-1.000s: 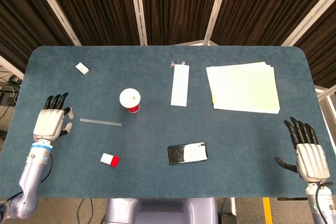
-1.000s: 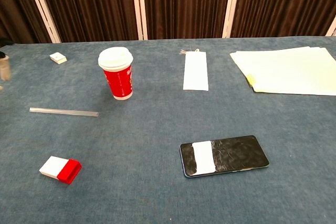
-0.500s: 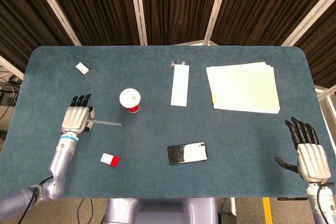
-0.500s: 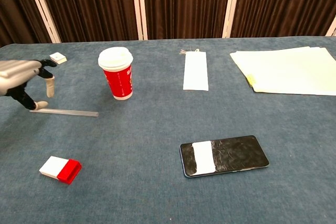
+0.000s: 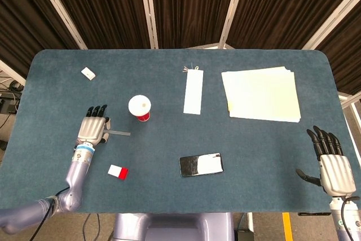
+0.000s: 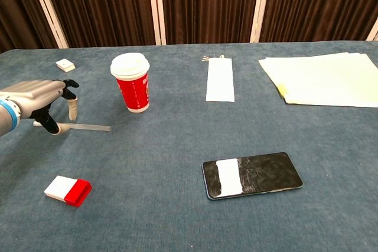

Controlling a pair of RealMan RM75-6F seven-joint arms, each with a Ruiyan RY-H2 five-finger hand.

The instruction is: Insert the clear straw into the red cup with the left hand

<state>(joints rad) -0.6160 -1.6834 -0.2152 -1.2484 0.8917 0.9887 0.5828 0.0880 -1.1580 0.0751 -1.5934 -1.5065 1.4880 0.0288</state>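
Straw (image 6: 88, 127) lies flat under the left robot hand (image 6: 44, 101), fingers spread.

The left hand (image 5: 93, 130) is travelling rightward across the table (image 5: 169, 196), from near the left edge toward the red cup (image 5: 140, 108). It is now sitting over the left part of the clear straw (image 6: 88, 127), fingers (image 6: 71, 105) apart and pointing down around it; contact cannot be confirmed. In the chest view the left hand (image 6: 42, 100) is coming further into frame, with the forearm now showing.
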